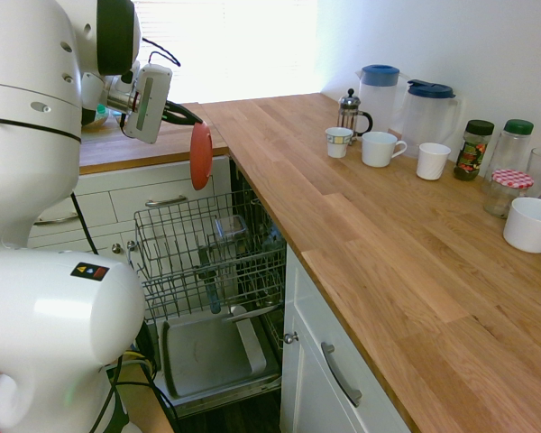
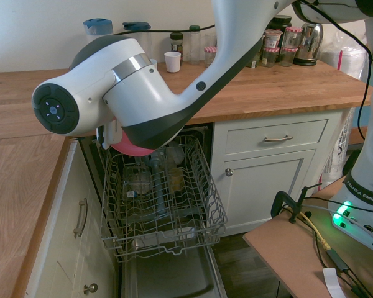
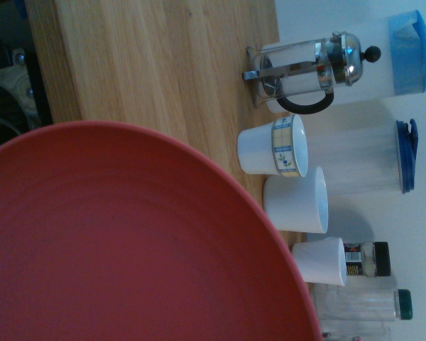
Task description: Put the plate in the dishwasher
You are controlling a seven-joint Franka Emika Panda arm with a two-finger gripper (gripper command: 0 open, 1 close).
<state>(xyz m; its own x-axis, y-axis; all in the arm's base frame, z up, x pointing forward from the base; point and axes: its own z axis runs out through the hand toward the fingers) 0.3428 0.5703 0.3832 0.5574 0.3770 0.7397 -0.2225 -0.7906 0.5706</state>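
starting at the left of the first exterior view, the gripper is seen pinching the plate by its upper rim, the fingers pressed tight on that edge. the plate is held on edge, hanging down from the fingers, which looks chosen so that it can be slid upright between rack wires rather than laid flat. it is kept in the air above the far corner of the pulled-out upper rack, apart from the wires and not yet lowered. the dishwasher stands open beneath, its door folded down, so that the rack can be reached from above. a few glass items are already stood in that rack, so a free slot is judged to be needed. to the right, on the wooden counter, a french press, two jugs, cups and jars are lined up along the wall, well apart from the plate. in the wrist view the plate's red face fills the lower left of the frame.
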